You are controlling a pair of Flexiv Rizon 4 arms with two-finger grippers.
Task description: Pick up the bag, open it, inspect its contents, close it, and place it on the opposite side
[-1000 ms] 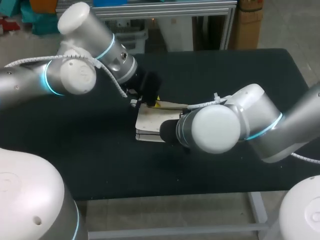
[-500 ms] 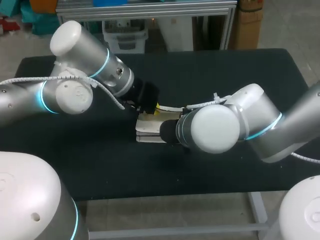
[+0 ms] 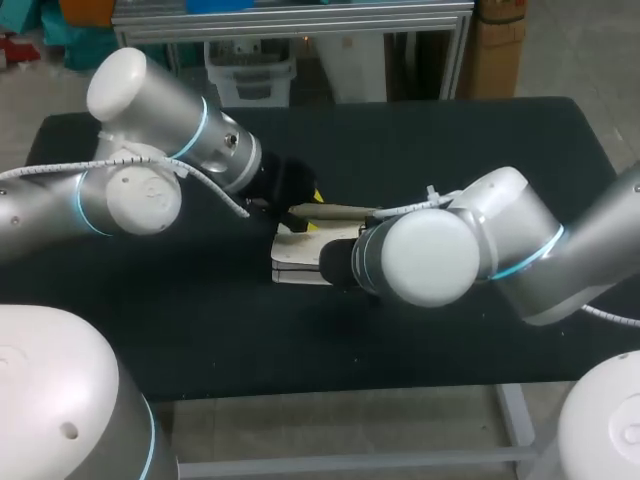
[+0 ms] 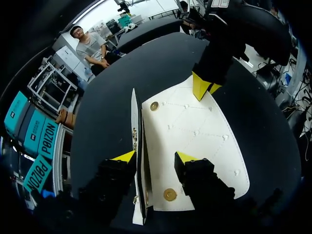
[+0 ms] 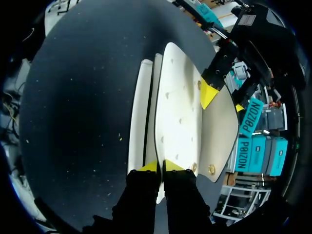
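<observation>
Cream-white bag (image 3: 298, 250) lies flat about mid table (image 3: 450, 140), on the black top, with our two arms closing in from either side. Its flap (image 4: 190, 126) is swung open and shows a quilted inside with two brass snaps (image 4: 154, 106). Our left gripper (image 4: 156, 157) sits at the bag's left end with its fingers apart. One yellow tip is outside the thin standing edge and the other is over the flap, so nothing is pinched. Our right gripper (image 5: 160, 166) is at the right end, its fingers nearly together and clamped on the flap's edge. From above, our right arm (image 3: 430, 255) covers the bag's right part and hides that gripper completely. Our left arm (image 3: 160, 150) has its dark wrist over the far-left corner, so only the bag's near-left part and a tan strip of raised flap show there. Each wrist view shows the other gripper's yellow tips at the opposite end of the flap.
</observation>
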